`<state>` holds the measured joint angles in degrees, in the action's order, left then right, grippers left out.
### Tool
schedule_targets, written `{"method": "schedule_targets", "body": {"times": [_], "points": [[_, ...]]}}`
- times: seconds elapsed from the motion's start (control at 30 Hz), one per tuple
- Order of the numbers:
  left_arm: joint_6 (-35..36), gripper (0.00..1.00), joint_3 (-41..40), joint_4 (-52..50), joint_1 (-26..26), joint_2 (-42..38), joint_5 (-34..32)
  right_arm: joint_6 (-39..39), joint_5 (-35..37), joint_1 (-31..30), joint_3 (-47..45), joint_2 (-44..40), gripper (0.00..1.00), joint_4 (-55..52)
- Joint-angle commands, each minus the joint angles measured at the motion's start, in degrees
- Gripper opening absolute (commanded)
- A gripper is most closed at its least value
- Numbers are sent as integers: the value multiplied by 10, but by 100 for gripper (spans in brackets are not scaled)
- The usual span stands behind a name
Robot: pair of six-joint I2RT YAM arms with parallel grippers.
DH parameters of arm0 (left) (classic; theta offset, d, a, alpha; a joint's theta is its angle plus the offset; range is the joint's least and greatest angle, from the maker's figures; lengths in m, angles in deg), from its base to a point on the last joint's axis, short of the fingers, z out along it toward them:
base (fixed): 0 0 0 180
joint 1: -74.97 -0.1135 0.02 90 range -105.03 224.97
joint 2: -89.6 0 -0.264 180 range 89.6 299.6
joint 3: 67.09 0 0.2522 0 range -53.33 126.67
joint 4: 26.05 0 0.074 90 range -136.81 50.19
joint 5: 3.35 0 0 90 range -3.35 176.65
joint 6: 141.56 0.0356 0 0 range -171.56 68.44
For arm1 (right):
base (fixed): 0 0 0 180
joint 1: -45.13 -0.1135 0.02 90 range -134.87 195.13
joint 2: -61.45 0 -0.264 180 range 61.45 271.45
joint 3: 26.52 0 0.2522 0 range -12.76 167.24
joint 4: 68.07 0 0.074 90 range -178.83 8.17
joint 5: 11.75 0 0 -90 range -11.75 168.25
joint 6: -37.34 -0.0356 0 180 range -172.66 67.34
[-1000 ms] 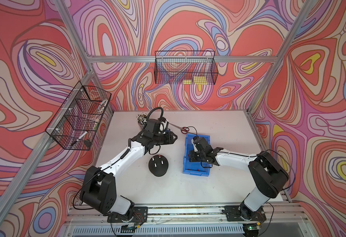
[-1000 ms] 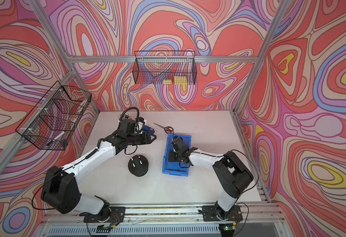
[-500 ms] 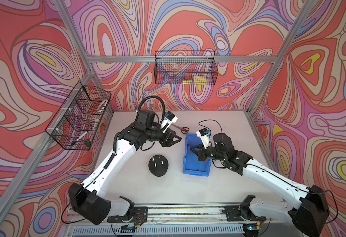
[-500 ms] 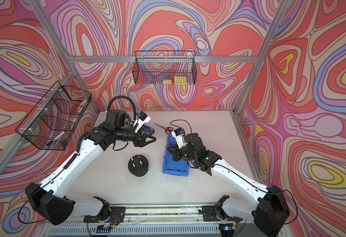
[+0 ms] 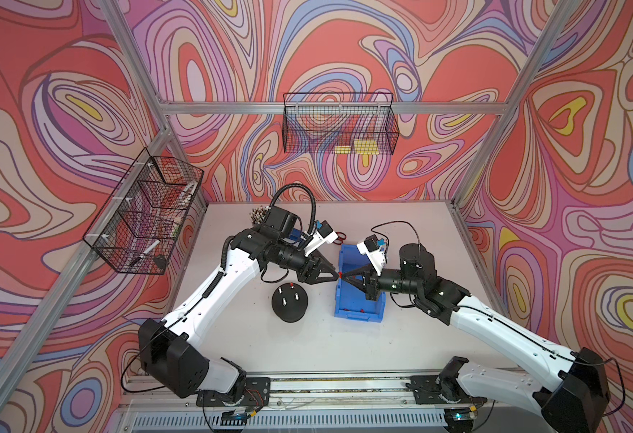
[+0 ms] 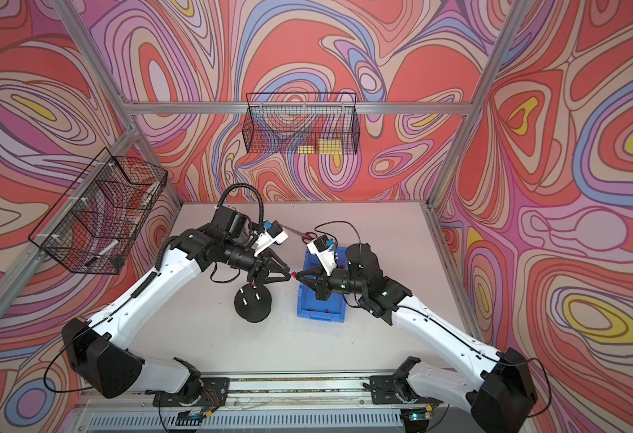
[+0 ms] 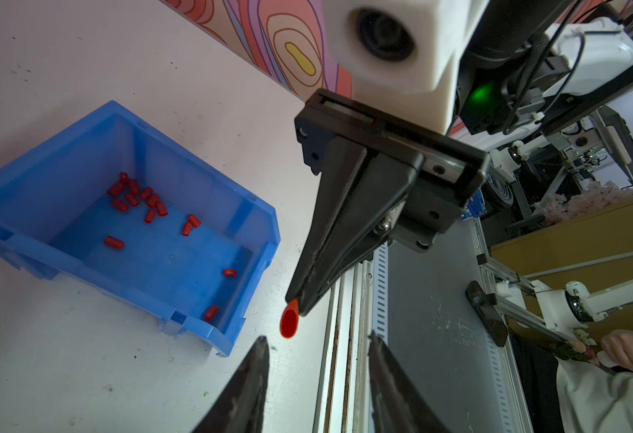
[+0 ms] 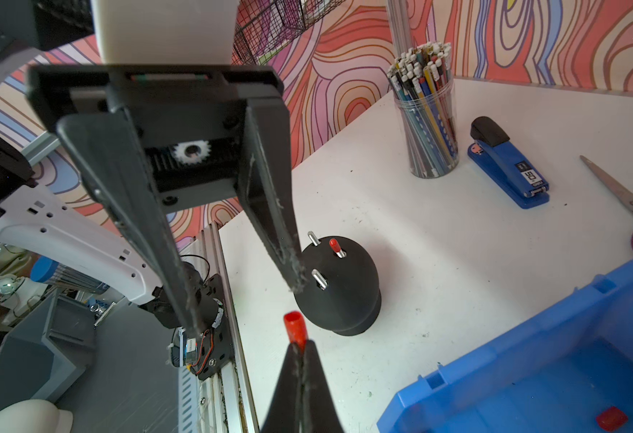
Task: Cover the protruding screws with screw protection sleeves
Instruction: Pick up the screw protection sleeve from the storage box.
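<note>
White tabletop (image 8: 457, 243), blue stapler (image 8: 508, 165) marked "50"

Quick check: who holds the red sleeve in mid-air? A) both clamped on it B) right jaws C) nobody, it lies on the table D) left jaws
B: the right gripper has its jaws pinched shut on the red sleeve, while the left gripper has its jaws open, not touching it.
</note>
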<state>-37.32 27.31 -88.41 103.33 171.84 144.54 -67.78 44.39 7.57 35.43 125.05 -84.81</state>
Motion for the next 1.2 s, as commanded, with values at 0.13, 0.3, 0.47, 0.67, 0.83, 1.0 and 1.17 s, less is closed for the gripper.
{"method": "schedule_targets", "body": {"times": [0.13, 0.3, 0.47, 0.67, 0.83, 1.0, 1.17], "points": [[24, 34, 15, -24, 11, 6, 29, -10, -33, 1, 7, 7, 0, 26], [19, 22, 14, -18, 13, 4, 26, -12, -34, 0, 5, 8, 0, 30], [14, 19, 10, -9, 17, 4, 18, -12, -40, 0, 5, 7, 0, 33], [7, 11, 8, 2, 19, 4, 10, -16, -47, 0, 3, 9, 0, 39], [-4, 0, 5, 16, 18, 2, -8, -15, -46, 1, 1, 4, 0, 41], [-40, 0, -14, 66, 19, -14, -29, -16, -48, 0, 4, 0, 0, 42], [-78, 0, -48, 142, 18, -46, -13, -17, -39, 1, 11, -7, 10, 43]]}}
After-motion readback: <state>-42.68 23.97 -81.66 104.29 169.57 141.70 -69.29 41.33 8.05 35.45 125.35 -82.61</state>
